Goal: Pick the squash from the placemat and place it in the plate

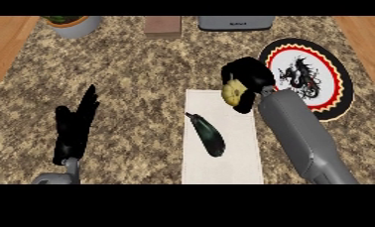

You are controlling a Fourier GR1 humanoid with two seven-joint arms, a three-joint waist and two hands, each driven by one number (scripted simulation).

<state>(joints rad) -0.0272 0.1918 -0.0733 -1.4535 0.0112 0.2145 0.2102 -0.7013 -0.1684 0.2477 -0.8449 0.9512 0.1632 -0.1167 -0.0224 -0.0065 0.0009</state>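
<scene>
Squash (233, 93): yellow, ribbed, held in the right robot hand (247, 75) at the upper right corner of the placemat; whether it touches the cloth cannot be told.
Right robot hand: black, fingers curled round the squash and hiding part of it; its grey forearm runs in from the lower right of the view.
Placemat (238, 159): pale, rectangular, lying lengthwise on the middle of the tabletop.
Eggplant (207, 135): dark, long, lying slantwise on the placemat, stem end toward the upper left, near the squash but apart from it.
Plate (336, 80): round, with a black rim, a red and cream ring and a dark dragon figure on white; it lies just right of the right robot hand, partly covered by the forearm.
Left robot hand (73, 129): open, fingers straight and pointing up, resting at the left of the view, well apart from the placemat.
Tabletop (132, 72): speckled brown stone.
Far edge: potted plant (72, 24) at left, brown box (162, 27) in the middle, grey appliance (236, 23) to its right.
</scene>
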